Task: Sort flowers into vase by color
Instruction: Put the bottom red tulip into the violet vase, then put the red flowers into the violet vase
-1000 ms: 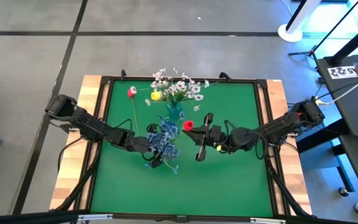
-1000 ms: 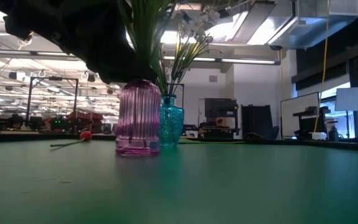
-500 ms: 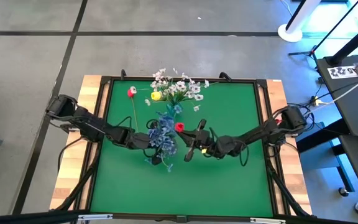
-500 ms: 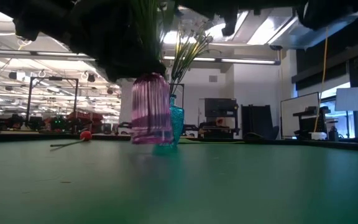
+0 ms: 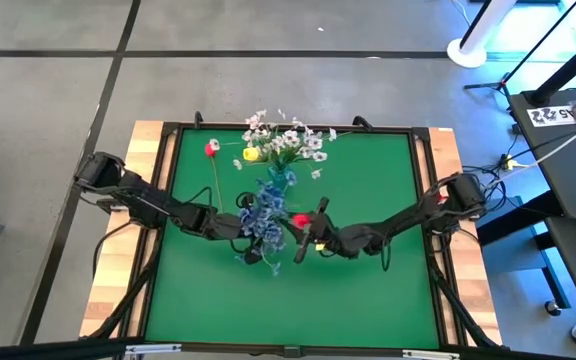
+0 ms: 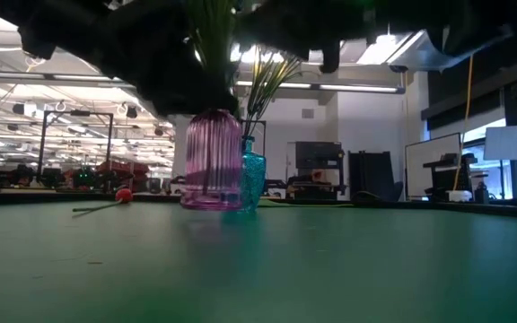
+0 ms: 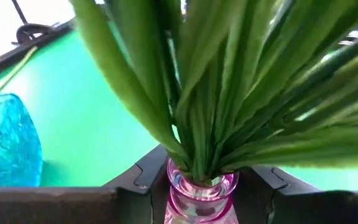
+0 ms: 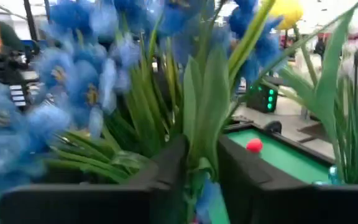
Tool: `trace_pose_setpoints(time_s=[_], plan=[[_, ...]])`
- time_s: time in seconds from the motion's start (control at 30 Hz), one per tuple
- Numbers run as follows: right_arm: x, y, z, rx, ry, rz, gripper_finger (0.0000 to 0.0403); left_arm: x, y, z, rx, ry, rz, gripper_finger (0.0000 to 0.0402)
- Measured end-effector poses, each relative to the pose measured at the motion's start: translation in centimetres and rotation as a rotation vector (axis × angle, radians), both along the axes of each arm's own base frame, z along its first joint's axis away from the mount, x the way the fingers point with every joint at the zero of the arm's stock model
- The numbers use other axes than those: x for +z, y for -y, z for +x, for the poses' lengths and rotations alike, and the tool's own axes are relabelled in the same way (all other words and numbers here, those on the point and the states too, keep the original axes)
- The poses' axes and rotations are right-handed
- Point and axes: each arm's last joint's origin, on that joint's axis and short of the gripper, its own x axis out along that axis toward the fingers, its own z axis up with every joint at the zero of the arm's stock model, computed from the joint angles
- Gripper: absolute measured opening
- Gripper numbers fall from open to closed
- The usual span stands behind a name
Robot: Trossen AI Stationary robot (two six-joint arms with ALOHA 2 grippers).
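Now underway: a red tulip-like bud on a green stem is being brought to the ribbed pink glass vase, which already holds the blue flower cluster.
Left gripper: clenched on the pink vase's neck, one finger on each side, near the middle of the green table.
Right gripper: just beside the blue cluster, with a green stem running through it in the right wrist view; whether it grips or has let go, I cannot tell.
Doing it well: likely best to keep the pink vase upright and steady, aim the stem end into the narrow mouth between the crowded leaves, and let go only once the stem has dropped inside.
Colour check: the red bud is heading for a vase of blue, so the pairing deserves a second look.
Risk: a sideways push on the packed stems could tip the vase.
Vases: two, the pink one and a small teal glass vase right behind it.
White small-blossom sprays: one bunch in the teal vase; single stems cannot be counted.
Yellow bud: one, beside the white sprays.
Red flowers: two, the one at the right gripper and a loose red flower lying at the table's far left.
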Motion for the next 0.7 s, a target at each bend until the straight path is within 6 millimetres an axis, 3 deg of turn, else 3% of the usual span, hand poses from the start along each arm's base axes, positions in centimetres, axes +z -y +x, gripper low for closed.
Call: trace_pose_setpoints(time_s=[0.13, 0.37, 0.47, 0.7], plan=[[2.5, -0.3, -0.5, -0.037, -0.014, -0.002, 0.0163, 0.2, 0.0, 0.0, 0.0, 0.007, -0.001, 0.0137], [8.7, -1.7, -2.4, -0.056, -0.148, -0.002, 0.0265, -0.6, -0.1, -0.4, 0.007, -0.082, 0.006, 0.0174], [10.8, -1.8, -3.3, -0.038, -0.258, 0.039, 0.0295, -0.8, -0.1, -0.5, 0.022, -0.104, -0.014, 0.0191], [13.4, -1.5, -4.9, 0.012, -0.515, 0.189, 0.0331, -1.1, -0.1, -0.6, 0.041, -0.117, -0.047, 0.0229]])
